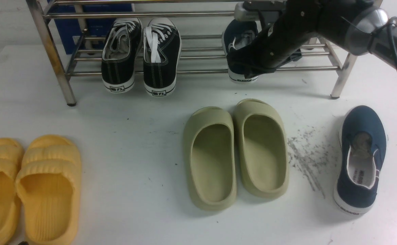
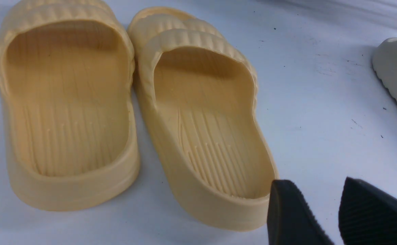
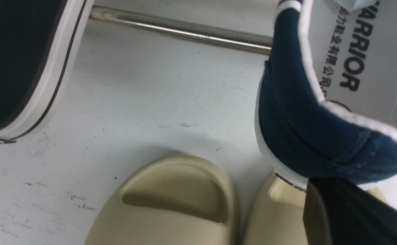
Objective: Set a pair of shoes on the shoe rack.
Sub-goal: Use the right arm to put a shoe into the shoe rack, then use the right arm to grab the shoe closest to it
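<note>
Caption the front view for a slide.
Right gripper is at navy slip-on on shoe rack; its mate sits on the table.

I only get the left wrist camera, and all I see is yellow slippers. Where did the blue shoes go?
Observer: One blue shoe is on the rack, heel sticking out the front, with the right gripper at it.
Operator: Where's its buddy?
Observer: The other blue shoe lies on the table, far right, beside the green slides.
Operator: Is anything else on the rack?
Observer: Yes, black sneakers, left of the blue shoe on the same shelf.
</note>
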Robot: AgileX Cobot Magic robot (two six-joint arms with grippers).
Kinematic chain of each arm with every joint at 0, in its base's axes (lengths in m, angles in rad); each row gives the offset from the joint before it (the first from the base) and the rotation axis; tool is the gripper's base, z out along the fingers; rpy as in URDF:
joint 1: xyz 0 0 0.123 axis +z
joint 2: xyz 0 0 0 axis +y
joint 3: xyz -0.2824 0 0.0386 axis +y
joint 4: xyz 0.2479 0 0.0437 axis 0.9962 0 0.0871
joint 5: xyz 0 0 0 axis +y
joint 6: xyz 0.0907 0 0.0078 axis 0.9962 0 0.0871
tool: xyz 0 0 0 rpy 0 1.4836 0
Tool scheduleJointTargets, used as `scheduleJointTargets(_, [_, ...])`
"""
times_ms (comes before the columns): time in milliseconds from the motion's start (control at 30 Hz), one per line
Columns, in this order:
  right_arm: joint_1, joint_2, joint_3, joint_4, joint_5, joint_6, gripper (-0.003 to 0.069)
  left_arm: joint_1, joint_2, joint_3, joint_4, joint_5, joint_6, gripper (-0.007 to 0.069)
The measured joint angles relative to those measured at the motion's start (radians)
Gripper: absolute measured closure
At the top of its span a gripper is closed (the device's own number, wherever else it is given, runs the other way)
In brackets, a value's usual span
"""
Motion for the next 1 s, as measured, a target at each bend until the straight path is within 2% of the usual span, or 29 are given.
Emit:
scheduleJointTargets(400, [0.000, -0.023, 0.000, 0.025, 0.030, 0.000, 0.0659, 0.000, 0.000, 0.000, 0.000, 0.000, 0.000, 0.0386])
scheduleJointTargets(567, [0.000, -0.113, 0.000, 0.075, 0.155, -0.016, 0.0655, 0.000, 0.000, 0.000, 0.000, 0.000, 0.000, 0.0386])
scheduleJointTargets(767, [-0.005, -0.225, 0.000, 0.013, 0.387, -0.053, 0.0654, 0.000, 0.000, 0.000, 0.000, 0.000, 0.000, 0.0386])
scheduleJointTargets(1000, [-0.010, -0.466, 0.111, -0.047, 0.409, -0.050, 0.0654, 0.000, 0.000, 0.000, 0.000, 0.000, 0.000, 0.0386])
